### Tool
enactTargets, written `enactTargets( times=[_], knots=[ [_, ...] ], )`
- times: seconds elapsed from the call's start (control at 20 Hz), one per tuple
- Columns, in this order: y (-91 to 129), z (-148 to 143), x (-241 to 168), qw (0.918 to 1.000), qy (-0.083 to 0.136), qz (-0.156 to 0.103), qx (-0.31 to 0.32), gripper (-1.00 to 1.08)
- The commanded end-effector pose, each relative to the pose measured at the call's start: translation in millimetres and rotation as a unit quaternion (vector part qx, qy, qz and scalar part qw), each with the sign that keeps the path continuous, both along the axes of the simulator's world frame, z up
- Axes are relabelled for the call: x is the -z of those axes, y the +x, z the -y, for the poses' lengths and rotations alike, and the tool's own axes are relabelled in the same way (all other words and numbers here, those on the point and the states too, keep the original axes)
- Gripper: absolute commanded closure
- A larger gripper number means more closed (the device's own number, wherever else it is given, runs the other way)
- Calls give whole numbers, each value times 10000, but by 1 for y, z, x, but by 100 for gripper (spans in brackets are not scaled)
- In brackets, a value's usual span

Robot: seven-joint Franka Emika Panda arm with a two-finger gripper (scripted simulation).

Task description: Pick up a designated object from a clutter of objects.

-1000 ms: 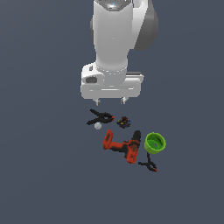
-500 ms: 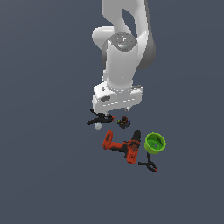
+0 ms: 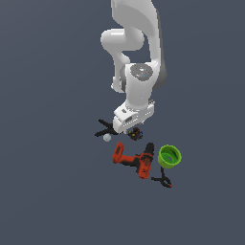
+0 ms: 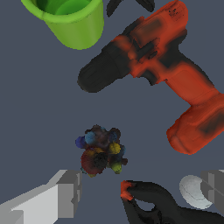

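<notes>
Claw (image 4: 138, 192), fingers apart, hangs above the clutter. Small dark knobbly bead clump (image 4: 101, 149) lies at 7 o'clock from the red-orange and black power drill (image 4: 164, 74) in the wrist view. Probably light, bumpy, slightly yielding; grip across its middle.

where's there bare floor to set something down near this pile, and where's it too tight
Bare floor spreads wide around the pile, notably on the exterior view's left of the white ball and beyond the green cup on its right. It is crowded where the bead clump, black clamp and gripper meet; a narrow bare strip separates clump from drill.
</notes>
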State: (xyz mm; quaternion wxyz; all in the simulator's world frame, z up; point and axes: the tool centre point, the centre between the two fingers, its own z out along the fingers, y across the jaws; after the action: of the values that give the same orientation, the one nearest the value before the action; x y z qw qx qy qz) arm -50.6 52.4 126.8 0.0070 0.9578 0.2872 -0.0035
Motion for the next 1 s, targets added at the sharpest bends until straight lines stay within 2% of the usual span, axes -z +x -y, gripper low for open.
enactTargets(
  times=[0.0, 0.45, 0.95],
  knots=[
    [-9, -6, 15, 9996, 22, 6, -288, -92],
    [-31, -18, 44, 9962, 72, 6, -864, -92],
    [-34, -19, 53, 9959, 76, 2, -904, -92]
  ],
)
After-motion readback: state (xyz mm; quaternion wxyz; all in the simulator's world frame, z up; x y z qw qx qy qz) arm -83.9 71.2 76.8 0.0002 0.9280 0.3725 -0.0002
